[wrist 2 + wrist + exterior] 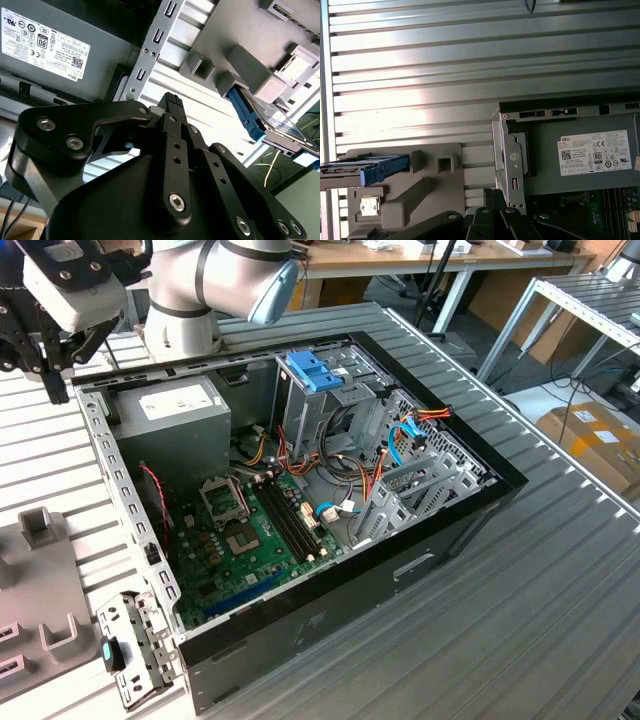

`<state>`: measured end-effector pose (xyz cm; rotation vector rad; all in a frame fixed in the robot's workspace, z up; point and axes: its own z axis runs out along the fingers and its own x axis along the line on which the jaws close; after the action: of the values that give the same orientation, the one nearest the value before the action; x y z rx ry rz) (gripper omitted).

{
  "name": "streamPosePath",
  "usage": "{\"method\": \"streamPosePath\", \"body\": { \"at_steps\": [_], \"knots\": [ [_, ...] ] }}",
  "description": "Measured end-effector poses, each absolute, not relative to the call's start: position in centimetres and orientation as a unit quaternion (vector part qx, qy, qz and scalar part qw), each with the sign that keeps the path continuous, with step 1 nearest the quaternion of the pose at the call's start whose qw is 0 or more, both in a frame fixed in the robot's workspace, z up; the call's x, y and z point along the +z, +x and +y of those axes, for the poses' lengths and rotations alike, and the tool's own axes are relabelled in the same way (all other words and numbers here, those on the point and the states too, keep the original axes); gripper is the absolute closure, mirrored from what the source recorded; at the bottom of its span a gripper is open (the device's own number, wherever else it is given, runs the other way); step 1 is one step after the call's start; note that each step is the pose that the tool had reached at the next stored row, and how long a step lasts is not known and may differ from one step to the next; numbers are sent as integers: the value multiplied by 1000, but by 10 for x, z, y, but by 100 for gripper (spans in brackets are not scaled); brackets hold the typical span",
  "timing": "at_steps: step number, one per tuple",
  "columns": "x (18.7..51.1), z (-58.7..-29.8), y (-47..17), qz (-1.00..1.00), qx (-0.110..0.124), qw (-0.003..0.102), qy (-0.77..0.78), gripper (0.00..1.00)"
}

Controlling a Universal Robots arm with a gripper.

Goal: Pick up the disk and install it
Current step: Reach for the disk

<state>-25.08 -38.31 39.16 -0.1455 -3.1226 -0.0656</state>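
Observation:
The disk [367, 169], a flat silver drive with a bright blue frame, rests in a grey holder [420, 185] on the ribbed table, beside the open computer case [300, 500]. The second wrist view shows the disk [280, 127] with its blue edge toward the gripper. My gripper [55, 380] hangs above the table at the case's corner by the power supply, in the exterior view's upper left. Its fingertips [172, 102] stand together with nothing between them. The gripper [493, 197] is a short way from the disk and apart from it.
The case holds a grey power supply [175, 405], a green motherboard [250, 540] and a tall metal drive cage with a blue bracket [315, 370] on top. A loose metal bracket [135, 645] lies by the case's near corner. Cardboard boxes [595, 435] sit off the table.

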Motion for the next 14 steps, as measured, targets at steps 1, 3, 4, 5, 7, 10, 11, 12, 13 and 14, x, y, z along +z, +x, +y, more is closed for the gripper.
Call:
{"method": "streamPosePath", "body": {
  "at_steps": [1,3,4,5,7,10,11,12,13,14],
  "knots": [
    [392,-383,-253,-999,-21,7,-47,89],
    [391,-383,-258,-999,-21,7,-47,89],
    [391,-383,-261,-999,-21,7,-48,89],
    [391,-382,-264,-999,-21,7,-48,89],
    [391,-382,-269,-999,-21,7,-48,89],
    [391,-381,-283,-999,-21,7,-49,89],
    [391,-380,-285,-999,-21,7,-49,89],
    [391,-380,-288,-999,-21,7,-50,89],
    [391,-380,-291,-999,-21,7,-50,89],
    [390,-379,-294,-998,-21,7,-50,89]
  ]
}}
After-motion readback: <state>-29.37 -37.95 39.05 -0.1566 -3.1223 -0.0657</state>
